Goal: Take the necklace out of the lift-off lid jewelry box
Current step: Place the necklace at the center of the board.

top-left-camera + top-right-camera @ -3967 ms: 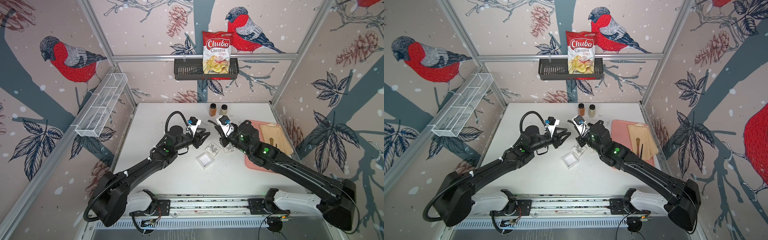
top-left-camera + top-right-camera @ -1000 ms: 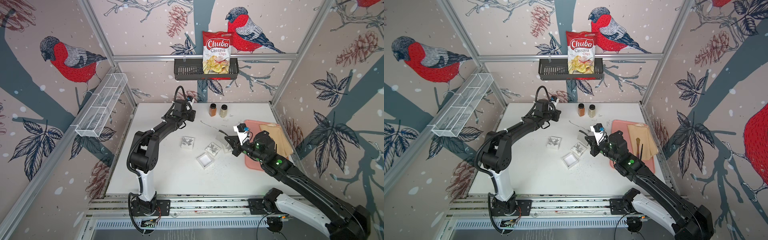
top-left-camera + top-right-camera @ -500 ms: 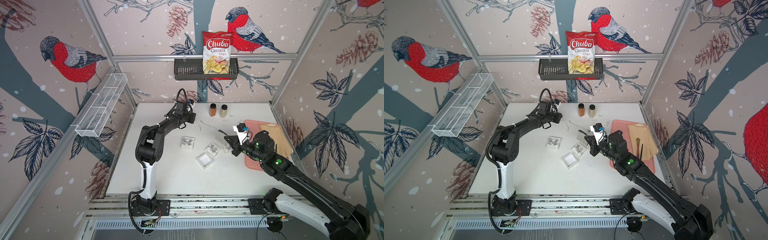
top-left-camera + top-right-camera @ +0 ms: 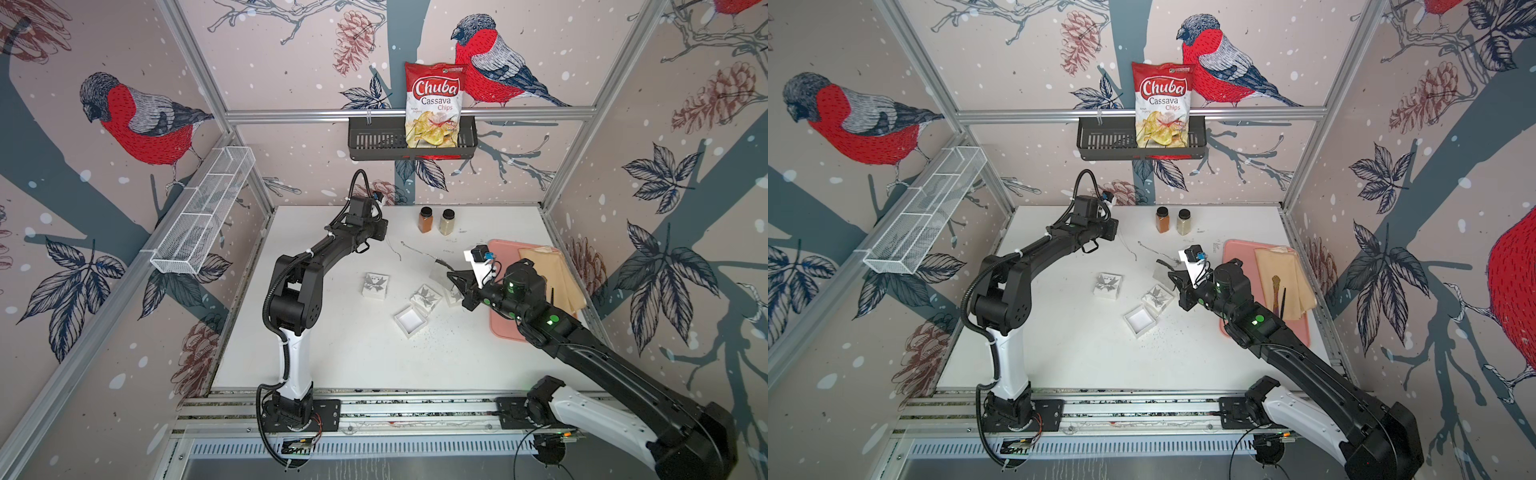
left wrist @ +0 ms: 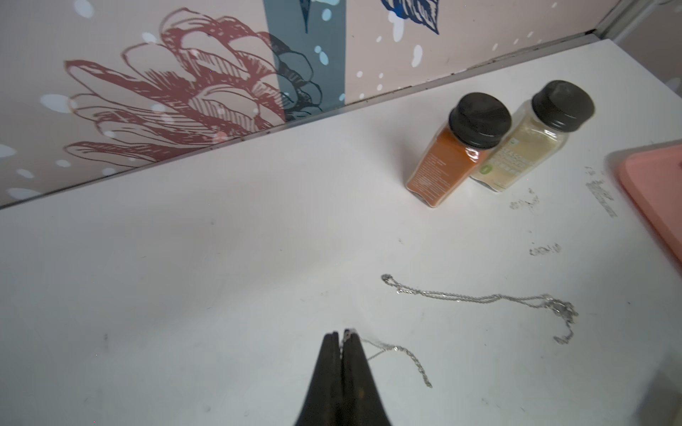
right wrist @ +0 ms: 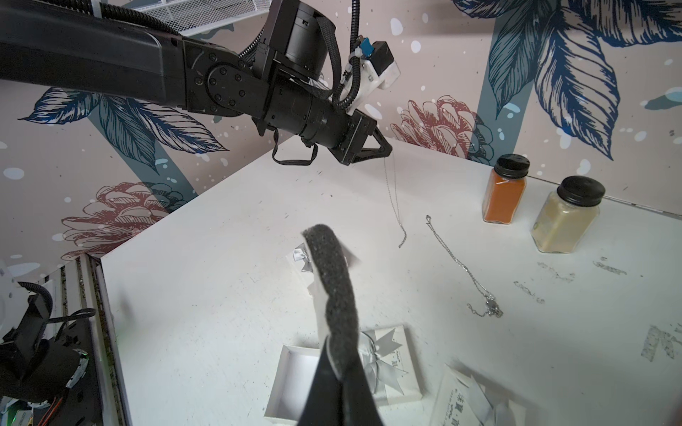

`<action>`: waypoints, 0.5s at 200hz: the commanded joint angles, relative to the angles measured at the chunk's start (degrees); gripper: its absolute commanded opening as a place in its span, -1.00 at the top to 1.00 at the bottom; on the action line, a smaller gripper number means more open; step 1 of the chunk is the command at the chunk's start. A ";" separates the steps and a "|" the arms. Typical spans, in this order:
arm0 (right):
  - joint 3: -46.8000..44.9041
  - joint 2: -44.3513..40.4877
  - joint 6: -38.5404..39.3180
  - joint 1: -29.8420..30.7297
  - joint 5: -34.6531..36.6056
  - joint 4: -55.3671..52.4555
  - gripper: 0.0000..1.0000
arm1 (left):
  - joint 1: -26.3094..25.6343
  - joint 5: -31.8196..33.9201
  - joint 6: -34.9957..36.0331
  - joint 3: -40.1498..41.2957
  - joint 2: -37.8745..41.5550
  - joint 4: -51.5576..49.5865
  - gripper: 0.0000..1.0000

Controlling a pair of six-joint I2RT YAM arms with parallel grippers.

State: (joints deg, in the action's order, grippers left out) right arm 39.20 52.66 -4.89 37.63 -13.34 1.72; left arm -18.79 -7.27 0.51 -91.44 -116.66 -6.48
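My left gripper [image 5: 341, 333] is shut on one end of a thin silver necklace [image 5: 396, 350], near the back of the table [image 4: 332, 353]. The chain hangs from the tips [image 6: 395, 199] and shows in both top views [image 4: 392, 249] [image 4: 1130, 249]. A second necklace [image 5: 479, 297] lies loose on the table. My right gripper [image 6: 339, 365] is shut on a dark grey foam insert [image 6: 332, 280], above the open white jewelry box [image 4: 410, 321] and its bow-topped lid [image 4: 425, 296]. The box looks empty.
Another closed bow box [image 4: 376, 285] sits left of the open one, and one more [image 4: 455, 296] lies under my right gripper. Two spice jars [image 4: 436, 220] stand at the back. A pink tray [image 4: 503, 324] with cloth is on the right.
Since four seconds ago my left gripper has gone from the boxes to the back of the table with the chain. My right gripper has drawn back rightward with the foam. Little has moved in the last second.
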 commanded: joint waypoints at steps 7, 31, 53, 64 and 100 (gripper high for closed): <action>0.20 -0.36 -0.65 -0.34 -0.70 1.54 1.00 | 0.15 6.69 1.51 -1.65 1.50 -3.51 1.00; -0.05 -0.51 -0.75 -0.71 -0.72 1.54 1.00 | 0.15 6.78 0.92 -1.64 2.97 -3.54 1.00; -0.09 -0.57 -0.82 -0.98 -0.81 1.54 1.00 | -0.05 3.90 1.94 -1.67 3.83 -3.55 1.00; -0.09 -0.54 -0.90 -1.06 -1.05 1.69 1.00 | -0.47 1.39 2.29 -1.67 3.76 -3.62 1.00; -0.01 -0.59 -1.00 -1.32 -1.16 1.56 1.00 | -4.00 -2.41 1.39 -0.96 1.81 -3.06 1.00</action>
State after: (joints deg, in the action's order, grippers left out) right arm 39.18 52.23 -5.10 36.38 -13.89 1.74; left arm -20.67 -6.00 1.80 -92.68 -113.65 -9.61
